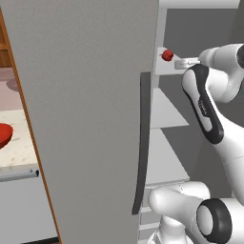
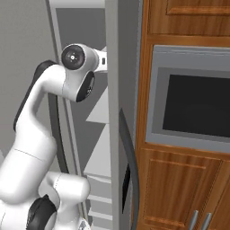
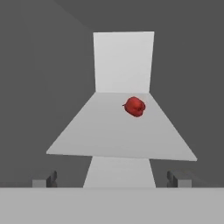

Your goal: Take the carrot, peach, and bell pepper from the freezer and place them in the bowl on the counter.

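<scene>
Left base view: flat grey freezer [image 1: 90, 119] door with dark bar handle [image 1: 142, 143] blocks the middle; arm reaches past it toward the bell pepper [image 1: 167, 55] on a white shelf [image 1: 164, 112]. Red bowl [image 1: 4, 134], partly cropped, on speckled counter [image 1: 19, 147].

Right base view: wooden cabinets [image 2: 179, 188], possibly an oven [image 2: 193, 105].

Hand view: gripper [image 3: 112, 180] spread wide, empty; glossy squat pepper lies well ahead.

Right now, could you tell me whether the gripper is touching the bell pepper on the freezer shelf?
Apart. In the hand view the open gripper sits at the near edge of the white shelf, and the bell pepper lies farther back, with bare shelf between them.
</scene>
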Available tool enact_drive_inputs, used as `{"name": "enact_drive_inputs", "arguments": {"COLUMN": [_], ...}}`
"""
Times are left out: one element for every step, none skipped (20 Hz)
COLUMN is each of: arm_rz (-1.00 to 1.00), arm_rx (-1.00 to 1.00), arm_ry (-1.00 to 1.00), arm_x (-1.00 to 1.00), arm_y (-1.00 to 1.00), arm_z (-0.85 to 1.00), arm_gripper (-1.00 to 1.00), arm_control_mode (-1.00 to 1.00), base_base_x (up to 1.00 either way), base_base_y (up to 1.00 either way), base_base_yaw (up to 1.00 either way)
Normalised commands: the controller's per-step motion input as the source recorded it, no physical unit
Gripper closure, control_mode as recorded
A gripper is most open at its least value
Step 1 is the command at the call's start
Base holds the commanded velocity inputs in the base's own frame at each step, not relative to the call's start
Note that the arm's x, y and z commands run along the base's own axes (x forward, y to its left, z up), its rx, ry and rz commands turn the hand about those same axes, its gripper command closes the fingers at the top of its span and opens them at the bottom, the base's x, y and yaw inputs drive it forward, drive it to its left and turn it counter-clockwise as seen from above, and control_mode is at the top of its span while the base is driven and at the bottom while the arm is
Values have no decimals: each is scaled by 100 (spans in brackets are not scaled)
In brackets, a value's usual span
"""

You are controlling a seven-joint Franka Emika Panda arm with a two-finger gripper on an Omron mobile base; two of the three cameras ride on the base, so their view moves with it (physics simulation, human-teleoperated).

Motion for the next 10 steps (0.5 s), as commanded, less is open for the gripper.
{"name": "enact_drive_inputs", "arguments": {"arm_rz": [0,0,0,0,0,0,0,0,0,0], "arm_rx": [0,0,0,0,0,0,0,0,0,0], "arm_ry": [11,14,17,21,21,20,17,13,4,1], "arm_x": [23,21,19,22,23,21,24,26,34,39], "arm_y": [0,0,0,0,0,0,0,0,0,-1], "arm_z": [0,0,1,9,3,0,0,0,0,0], "arm_gripper": [-100,-100,-100,-100,-100,-100,-100,-100,-100,-100], "arm_control_mode": [-100,-100,-100,-100,-100,-100,-100,-100,-100,-100], "base_base_x": [0,0,0,0,0,0,0,0,0,0], "base_base_y": [0,0,0,0,0,0,0,0,0,0], "base_base_yaw": [0,0,0,0,0,0,0,0,0,0]}}
